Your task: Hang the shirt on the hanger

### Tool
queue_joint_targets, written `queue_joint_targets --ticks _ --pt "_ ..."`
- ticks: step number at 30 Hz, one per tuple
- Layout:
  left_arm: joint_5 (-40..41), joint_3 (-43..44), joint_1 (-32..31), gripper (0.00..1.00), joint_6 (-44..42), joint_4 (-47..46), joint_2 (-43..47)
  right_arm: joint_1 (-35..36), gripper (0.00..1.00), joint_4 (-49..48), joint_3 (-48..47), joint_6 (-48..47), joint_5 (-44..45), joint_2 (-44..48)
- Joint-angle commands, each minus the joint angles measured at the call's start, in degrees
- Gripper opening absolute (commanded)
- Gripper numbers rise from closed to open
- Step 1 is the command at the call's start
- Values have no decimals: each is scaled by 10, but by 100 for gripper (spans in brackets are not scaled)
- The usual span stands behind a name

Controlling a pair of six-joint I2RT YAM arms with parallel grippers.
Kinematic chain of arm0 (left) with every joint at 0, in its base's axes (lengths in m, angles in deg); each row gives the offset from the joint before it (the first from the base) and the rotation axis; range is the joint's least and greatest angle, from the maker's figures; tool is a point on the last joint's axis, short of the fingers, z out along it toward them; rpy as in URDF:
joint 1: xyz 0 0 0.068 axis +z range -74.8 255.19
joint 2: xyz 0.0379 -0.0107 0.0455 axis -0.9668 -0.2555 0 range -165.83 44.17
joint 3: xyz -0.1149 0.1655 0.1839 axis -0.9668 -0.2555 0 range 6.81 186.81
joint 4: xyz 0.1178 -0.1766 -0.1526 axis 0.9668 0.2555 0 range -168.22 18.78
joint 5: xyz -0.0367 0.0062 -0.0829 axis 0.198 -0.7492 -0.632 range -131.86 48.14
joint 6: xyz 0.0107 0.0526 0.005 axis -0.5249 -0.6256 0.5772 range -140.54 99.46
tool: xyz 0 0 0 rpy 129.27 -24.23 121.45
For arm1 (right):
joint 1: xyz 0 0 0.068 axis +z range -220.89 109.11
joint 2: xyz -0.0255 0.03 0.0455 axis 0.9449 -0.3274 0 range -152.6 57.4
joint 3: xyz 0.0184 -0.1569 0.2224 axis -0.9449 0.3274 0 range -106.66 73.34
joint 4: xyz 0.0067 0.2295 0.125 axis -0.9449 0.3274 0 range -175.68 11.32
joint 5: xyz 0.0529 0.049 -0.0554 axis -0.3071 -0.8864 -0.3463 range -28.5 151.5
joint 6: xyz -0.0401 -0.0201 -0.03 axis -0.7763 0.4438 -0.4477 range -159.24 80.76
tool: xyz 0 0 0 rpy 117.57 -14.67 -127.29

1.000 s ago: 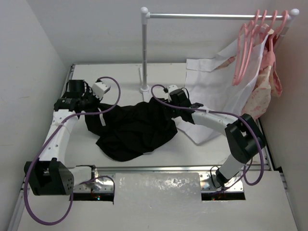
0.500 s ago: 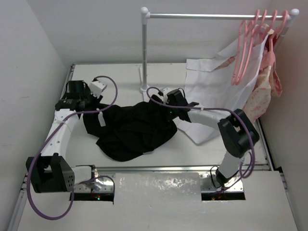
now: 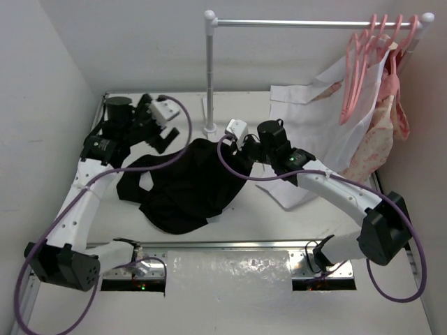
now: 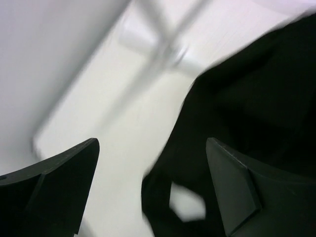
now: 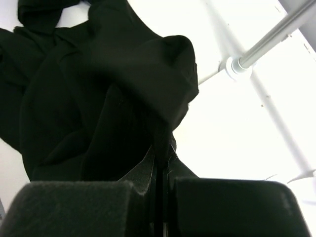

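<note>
Centrally, right gripper (image 5: pixel 160 183) pinching shirt (image 5: pixel 98 89) edge

A robotics lab test cell, not a home: two white robot arms (image 3: pixel 328 185) are bolted to the near edge of a bare white table (image 3: pixel 241 108), boxed in by plain white walls (image 3: pixel 140 42). A small metal clothes rail (image 3: pixel 293 24) with pink plastic hangers (image 3: pixel 356 70) stands on the table as a prop
</note>
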Motion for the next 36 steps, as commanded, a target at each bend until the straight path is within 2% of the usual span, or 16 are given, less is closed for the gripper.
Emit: queue_joint_targets --ticks 1,5,8,11,12,15,18,20,21,23,26,28,30,32,36 --pt "-90 38 -85 89 -6 -15 1 -2 0 -20 5 -9 -32 17" --pt "-46 17 -208 92 -45 -2 -27 -3 0 -33 5 27 -29 13" --pt "-44 -15 -250 94 -43 -11 -30 -3 0 -33 -1 61 -1 2" --pt "-35 -36 -265 96 3 -52 -37 -3 0 -52 -9 96 40 -9" --pt "-23 -42 -267 96 19 -91 -38 -3 0 -56 -10 101 40 -11" --pt "82 -60 -270 97 79 -151 -52 -2 0 -74 -3 108 20 -13" --pt "129 -63 -270 92 89 -176 -79 -2 0 -88 5 108 6 -9" --pt "135 -65 -270 86 87 -180 -87 -2 0 -100 14 127 -9 -8" --pt "143 -70 -270 75 87 -189 -90 -2 0 -103 16 130 -13 -6" --pt "153 -78 -270 68 86 -205 -95 -1 0 -106 19 131 -25 -5" --pt "167 -88 -270 66 98 -230 -101 -2 0 -106 22 136 -33 -1" --pt "169 -93 -257 57 126 -253 -97 -2 0 -103 23 136 -33 4" --pt "124 -99 -240 54 156 -276 -89 -1 0 -97 26 134 -29 7" --pt "92 -99 -224 53 160 -279 -94 -2 0 -97 29 133 -27 11" --pt "72 -85 -225 68 159 -248 -134 -2 0 -104 34 137 -34 15"
